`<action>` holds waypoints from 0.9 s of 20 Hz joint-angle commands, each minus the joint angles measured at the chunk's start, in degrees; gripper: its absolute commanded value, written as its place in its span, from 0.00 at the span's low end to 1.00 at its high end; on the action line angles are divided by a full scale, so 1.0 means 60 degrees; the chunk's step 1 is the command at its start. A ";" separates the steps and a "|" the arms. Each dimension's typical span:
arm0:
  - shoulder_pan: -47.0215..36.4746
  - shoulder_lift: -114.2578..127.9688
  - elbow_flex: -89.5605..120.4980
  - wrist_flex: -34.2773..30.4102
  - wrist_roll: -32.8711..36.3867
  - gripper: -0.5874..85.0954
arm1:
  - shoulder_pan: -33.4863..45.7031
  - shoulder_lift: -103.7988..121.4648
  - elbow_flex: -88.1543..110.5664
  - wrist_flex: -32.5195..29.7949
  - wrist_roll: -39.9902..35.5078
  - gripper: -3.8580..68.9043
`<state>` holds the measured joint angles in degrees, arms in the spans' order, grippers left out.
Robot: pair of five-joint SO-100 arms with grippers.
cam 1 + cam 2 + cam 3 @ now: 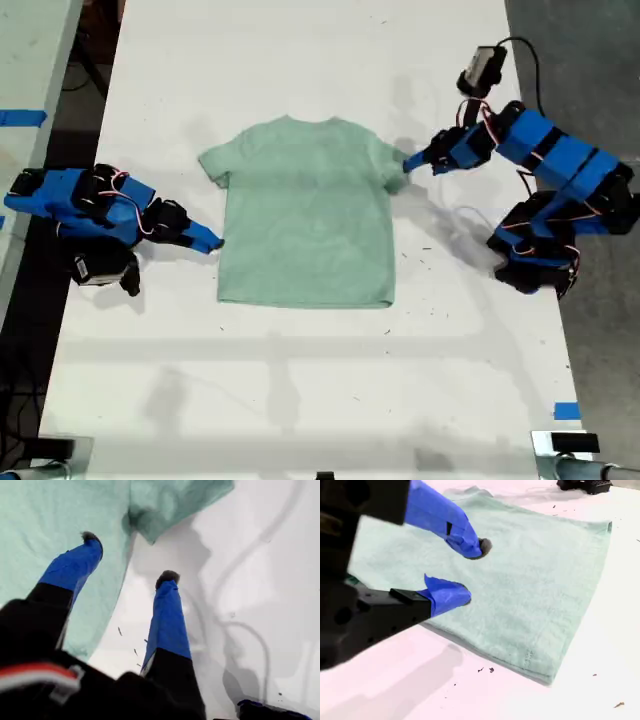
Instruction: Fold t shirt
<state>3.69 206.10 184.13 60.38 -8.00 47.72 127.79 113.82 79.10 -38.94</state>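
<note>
The pale mint-green t shirt lies flat on the white table, neck toward the far edge. My first gripper is at the sleeve on the exterior view's right. It is open, with one finger over the cloth and the other over bare table. At the shirt's side edge on the exterior view's left, low near the hem, is my second gripper. It stands open above the t shirt, holding nothing.
The white table ends in dark floor on both sides of the exterior view. Blue tape marks its near corner on the exterior view's right. A second pale surface with blue tape stands at the exterior view's left.
</note>
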 commanded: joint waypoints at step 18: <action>0.0088 0.0044 0.0073 0.0029 -0.0029 0.14 | 0.2739 -0.6445 -0.2183 -0.1318 -0.0703 0.07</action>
<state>3.69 206.10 184.13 60.38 -8.00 61.96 87.98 100.99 68.55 -43.07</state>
